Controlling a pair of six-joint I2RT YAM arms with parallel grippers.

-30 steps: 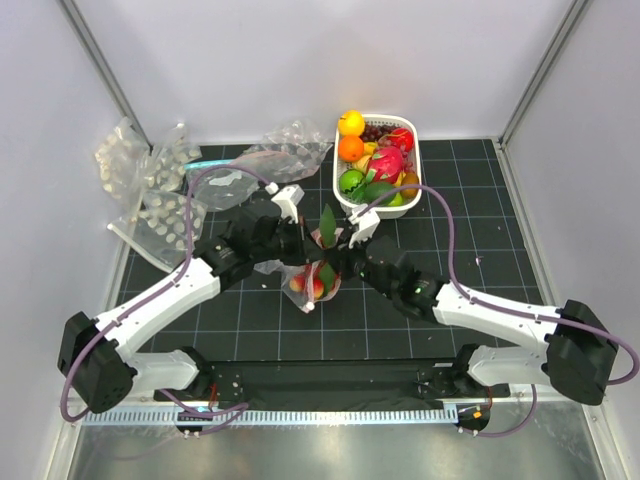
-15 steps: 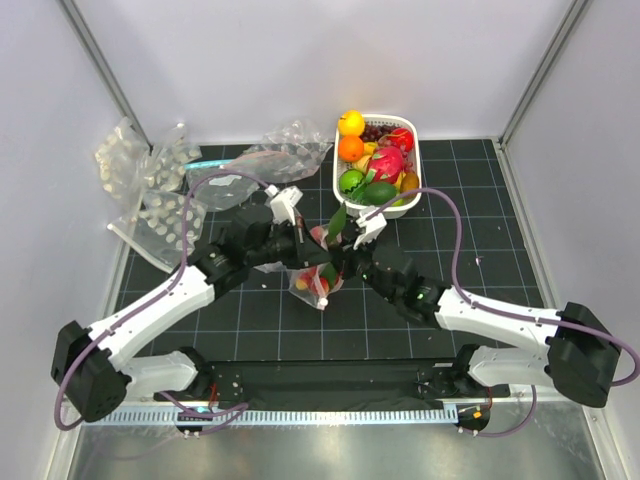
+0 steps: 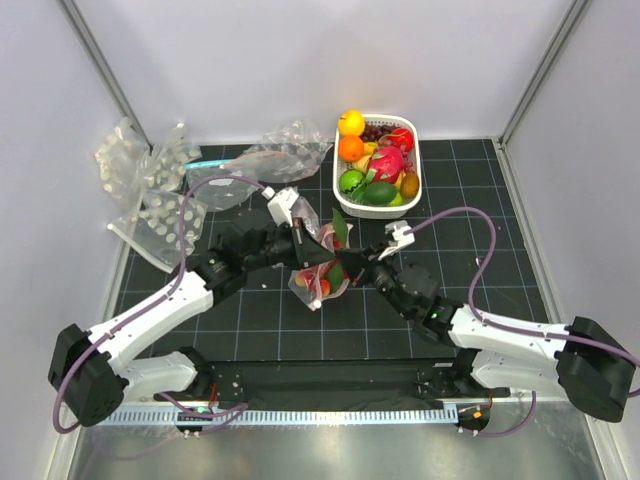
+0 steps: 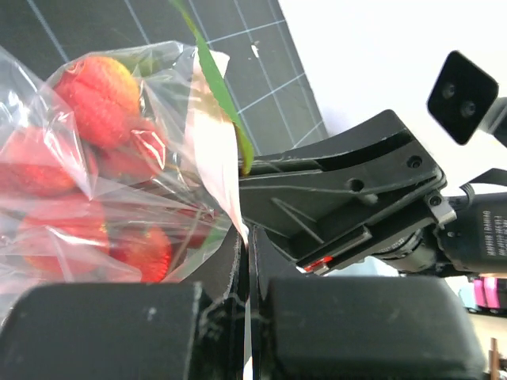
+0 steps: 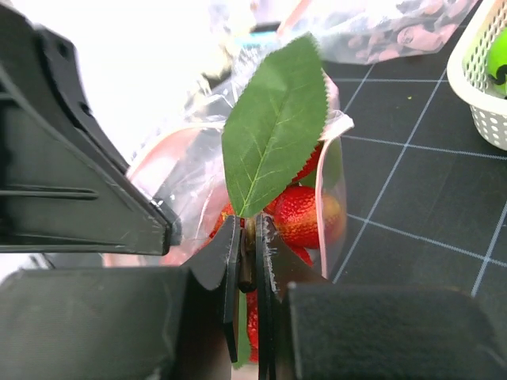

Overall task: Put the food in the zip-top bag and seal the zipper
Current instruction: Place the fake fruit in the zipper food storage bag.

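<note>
The clear bag (image 3: pixel 318 278) sits near the middle of the bench (image 3: pixel 480 200), between the two arms, with the strawberries (image 4: pixel 95 95) already inside it. The left fingers (image 4: pixel 247 273) are pressed together on the bag's edge, at the lower end of the pinkish zipper strip (image 4: pixel 207 150), and hold it from the left side. The right fingers (image 5: pixel 248 245) are clamped on the stem end of a green leaf (image 5: pixel 273 127).

The leaf's long axis runs from the stem straight away from the right fingers and past the mouth of the bag, so most of the blade stands outside the plastic. Whether the stem itself is already within the mouth cannot be told.

The right arm has the leaf, while the left only steadies the bag. The next move seems to turn on lowering the blade along the opening, in beside the strawberries. The dragon fruit (image 3: pixel 388 160) lies in the white basket (image 3: pixel 412 130), well apart from the bag.
</note>
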